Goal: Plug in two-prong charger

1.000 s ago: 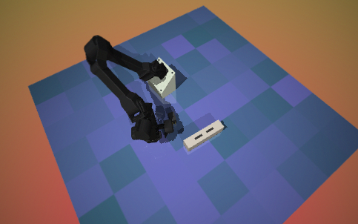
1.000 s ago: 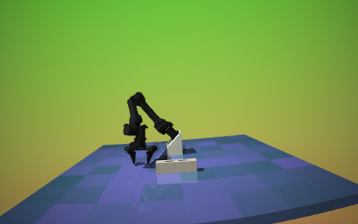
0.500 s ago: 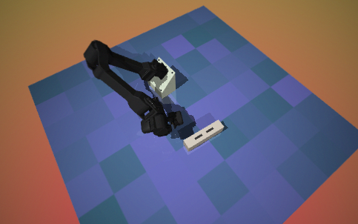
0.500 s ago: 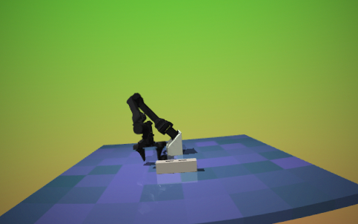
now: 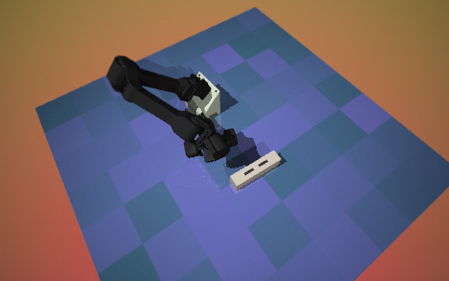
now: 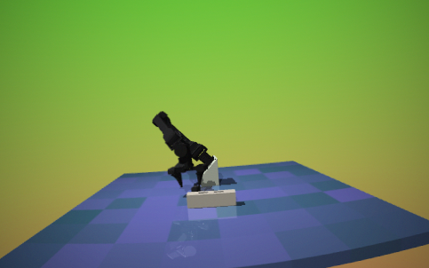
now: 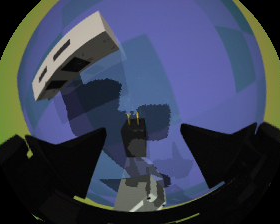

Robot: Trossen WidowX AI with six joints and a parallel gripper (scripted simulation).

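The charger (image 7: 134, 136) is a small black block with two gold prongs that point up the wrist view, away from the robot base. It lies between the open fingers and nearer the left one, with gaps on both sides. My gripper (image 5: 213, 145) (image 6: 188, 188) (image 7: 144, 129) is open and holds nothing. It is low over the charger, which it hides in the top view; in the exterior view I cannot tell the charger from the dark fingers. The pale power strip (image 5: 241, 180) (image 6: 211, 200) (image 7: 85, 37) has two dark outlet slots on top and lies just beyond the gripper.
The arm's pale base mount (image 5: 212, 103) (image 6: 212, 172) (image 7: 127, 194) stands behind the gripper. The raised arm (image 5: 153, 106) bends out to the left in the top view. The tiled blue and purple table (image 5: 328, 223) (image 6: 331, 240) lies under everything.
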